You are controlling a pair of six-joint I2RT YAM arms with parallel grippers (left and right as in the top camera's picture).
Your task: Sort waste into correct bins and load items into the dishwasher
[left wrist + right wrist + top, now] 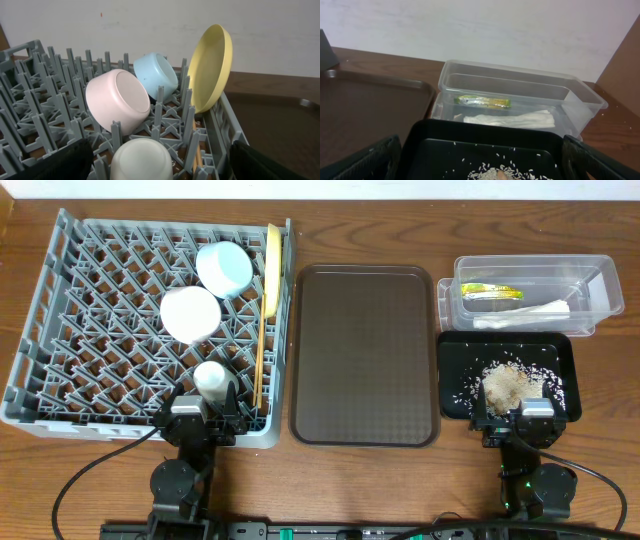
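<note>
The grey dish rack (60, 330) holds the white bowl (189, 313), the light-blue bowl (224, 268), the small white cup (210, 377), the yellow plate (272, 270) on edge and the chopsticks (260, 360). My left gripper (205, 420) is open at the rack's near edge, its fingers either side of the cup (141, 159). The clear tub (590, 290) holds the wrapper (490, 291) and the napkin (520, 315). The black tray (455, 370) holds the rice scraps (508, 383). My right gripper (522, 422) is open and empty at the tray's near edge.
A brown serving tray (365, 355) lies between the rack and the bins. The wooden table runs to a white wall behind. Both arm bases sit at the table's near edge.
</note>
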